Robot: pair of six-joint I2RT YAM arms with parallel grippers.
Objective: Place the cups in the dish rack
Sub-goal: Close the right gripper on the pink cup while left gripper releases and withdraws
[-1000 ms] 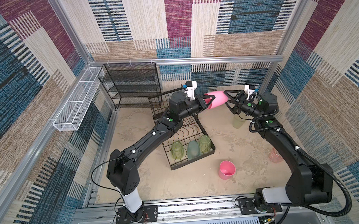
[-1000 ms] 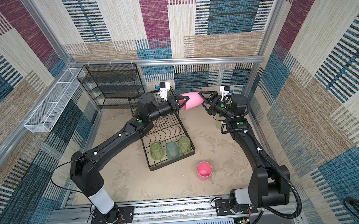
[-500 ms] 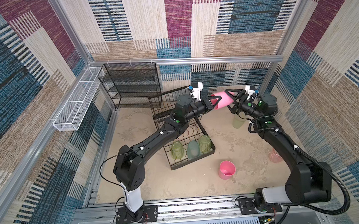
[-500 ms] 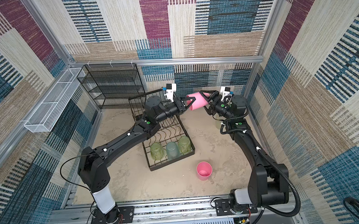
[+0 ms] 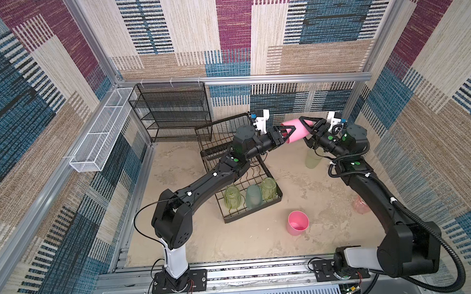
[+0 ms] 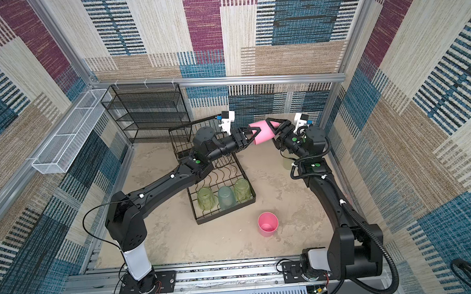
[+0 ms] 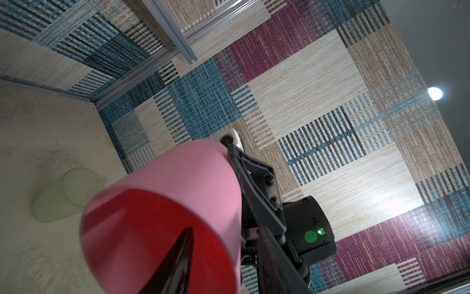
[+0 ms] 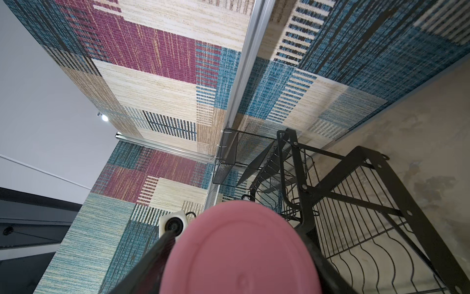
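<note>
Mid-air, pink cup (image 5: pixel 296 131) on its side — right gripper (image 5: pixel 303 129) clasps its base end. One finger of left gripper (image 5: pixel 288 132) sits inside the mouth — spread at the rim; letting go or about to pinch, cannot tell.

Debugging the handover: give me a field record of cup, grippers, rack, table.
held pink cup: mid-air, sideways, between both grippers
right gripper: fingers clamp its base end
left gripper: one finger inside its mouth, spread, opening or closing unclear
dish rack: two yellow-green cups and a teal cup in lower tier
table: upright pink cup, loose yellow-green cup, reddish cup by right arm
</note>
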